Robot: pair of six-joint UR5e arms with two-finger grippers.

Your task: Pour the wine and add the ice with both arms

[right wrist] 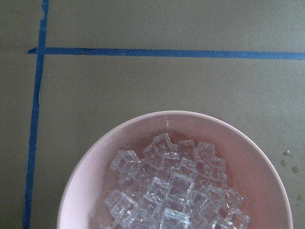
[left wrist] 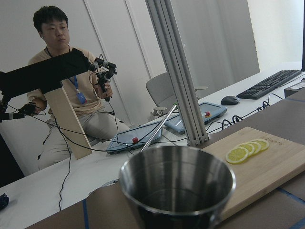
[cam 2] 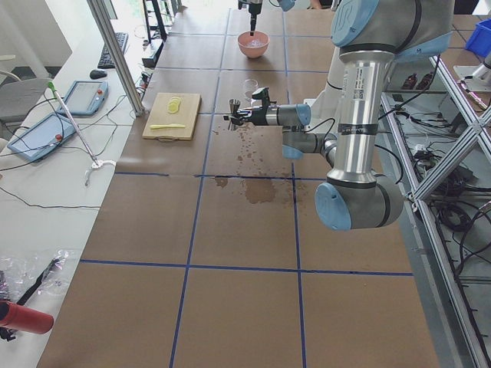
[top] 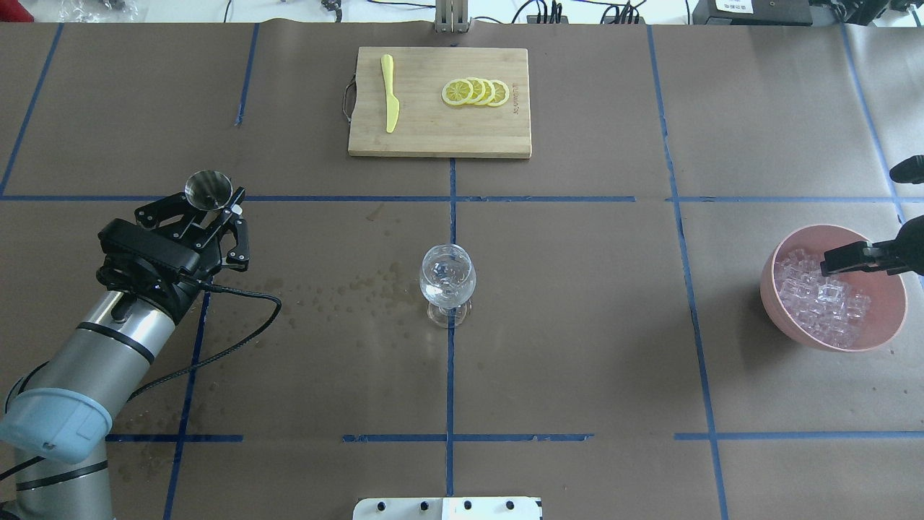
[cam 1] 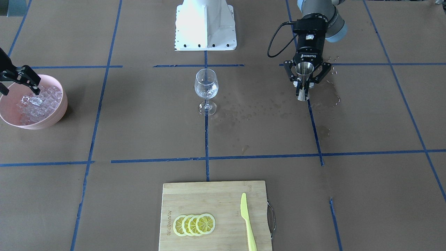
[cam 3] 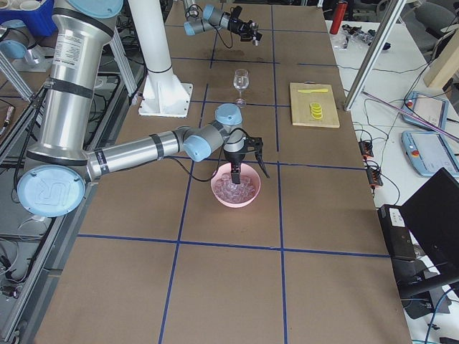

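Steel jigger (left wrist: 176,186) upright, clenched in left gripper (cam 1: 306,81), wine inside not discernible; wine glass (cam 1: 206,87) stands well apart inboard, so carry level and tip slowly at the rim. Right gripper (cam 3: 247,175) spread open just over ice (right wrist: 174,191) in pink bowl (right wrist: 95,157): pinch one cube.

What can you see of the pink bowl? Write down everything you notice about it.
The pink bowl is round, deep and smooth, and looks like matte plastic. It stands upright on the brown paper well in from the table's end on the robot's right. Clear ice cubes are heaped inside, below the rim. The open right hand hangs over it. No finger touches the ice.
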